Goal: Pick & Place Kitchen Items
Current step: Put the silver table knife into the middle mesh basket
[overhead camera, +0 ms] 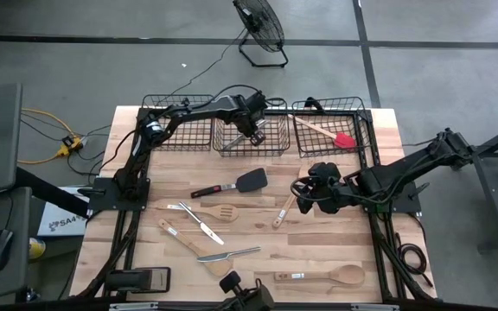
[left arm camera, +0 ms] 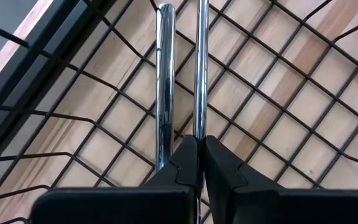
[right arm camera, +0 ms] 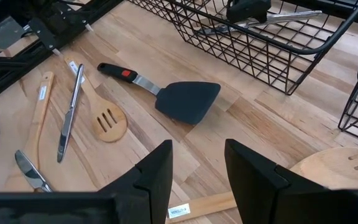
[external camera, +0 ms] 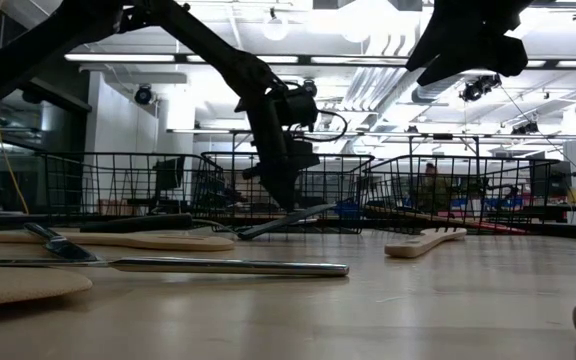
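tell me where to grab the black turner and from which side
Take the black turner by its handle, at the black grip near the red mark, not the wide flat blade, which lies too flat to pinch. It lies flat on the table with bare wood along both sides of the handle, so come straight down, fingers across it. The open right claw hovers nearest, probably best placed.

Three black wire baskets (overhead camera: 178,130) stand in a row along the table's (overhead camera: 387,250) far edge. On the boards lie one black turner (overhead camera: 236,184), two silver knives (overhead camera: 201,223), and about five wooden utensils, among them a slotted spatula (overhead camera: 219,212) and a spoon (overhead camera: 331,276). One red-headed spatula (overhead camera: 328,132) lies in the right-hand basket, and two metal pieces (left arm camera: 165,87) in the middle one.
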